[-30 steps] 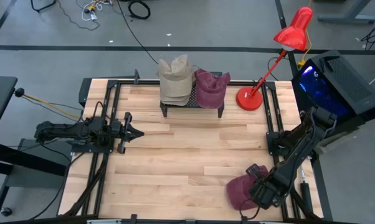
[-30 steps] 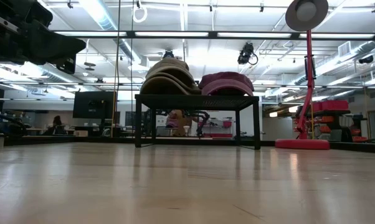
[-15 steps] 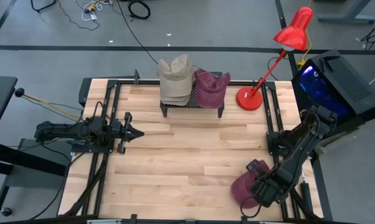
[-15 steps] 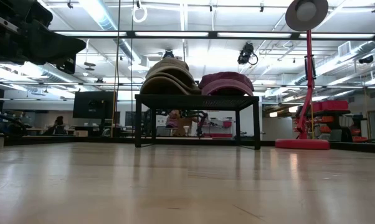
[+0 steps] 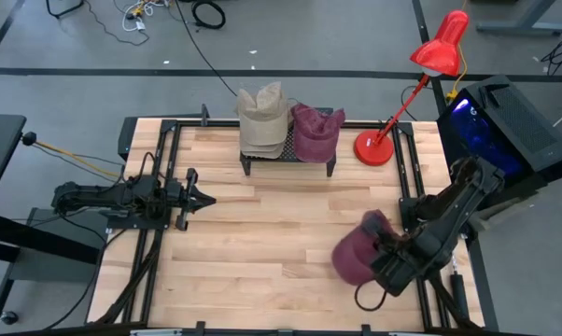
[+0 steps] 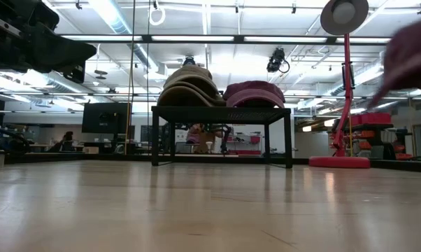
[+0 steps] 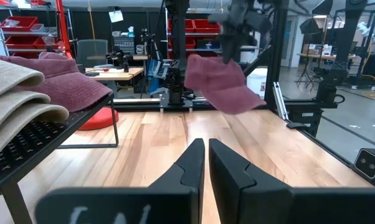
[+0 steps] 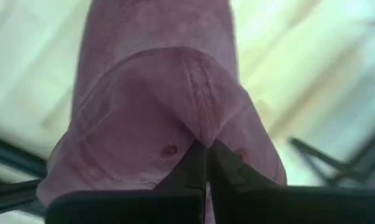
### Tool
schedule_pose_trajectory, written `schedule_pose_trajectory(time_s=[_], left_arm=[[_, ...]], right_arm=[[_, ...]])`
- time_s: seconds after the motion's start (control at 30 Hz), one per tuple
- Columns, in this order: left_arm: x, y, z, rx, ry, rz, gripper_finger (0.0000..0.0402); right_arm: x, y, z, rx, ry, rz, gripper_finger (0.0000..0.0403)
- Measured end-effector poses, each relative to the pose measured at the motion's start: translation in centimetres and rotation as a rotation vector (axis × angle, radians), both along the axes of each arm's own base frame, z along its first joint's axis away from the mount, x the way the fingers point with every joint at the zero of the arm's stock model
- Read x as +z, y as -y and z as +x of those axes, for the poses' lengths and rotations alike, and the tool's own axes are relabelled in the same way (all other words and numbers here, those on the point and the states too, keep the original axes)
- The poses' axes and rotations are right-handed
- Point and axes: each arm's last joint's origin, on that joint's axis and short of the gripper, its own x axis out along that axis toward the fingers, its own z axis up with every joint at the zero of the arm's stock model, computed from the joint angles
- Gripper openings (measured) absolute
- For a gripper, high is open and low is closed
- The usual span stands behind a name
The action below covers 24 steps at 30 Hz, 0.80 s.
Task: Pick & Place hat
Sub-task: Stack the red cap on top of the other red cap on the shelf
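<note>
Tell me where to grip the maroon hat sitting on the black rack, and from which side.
Grip the maroon hat by its brim, probably from above. It lies on the rack right of the stacked beige hats, brim toward the table's front edge; the soft crown would likely crumple.

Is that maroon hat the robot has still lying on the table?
No, the maroon hat hangs in the air, pinched by the right gripper above the wood.

no text, label, brand or number can be read in any view. in the left wrist view some pale marks show on the dark body (image 7: 113, 214) of the left arm's tool, but they are cut at the edge and i cannot tell any letters.
</note>
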Motion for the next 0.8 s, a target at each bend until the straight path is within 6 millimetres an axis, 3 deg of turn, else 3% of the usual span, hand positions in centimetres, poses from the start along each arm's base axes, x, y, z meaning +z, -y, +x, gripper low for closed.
schedule_pose_trajectory(time_s=[0.43,0.8], left_arm=[[0.0,0.0,0.0,0.000,0.000,0.000,0.0030],[0.0,0.0,0.0,0.000,0.000,0.000,0.0030]], right_arm=[[5.6,4.1,3.4,0.018,0.220,-0.105,0.0000],[6.4,9.5,5.9,-0.076,0.235,-0.296,0.0000]])
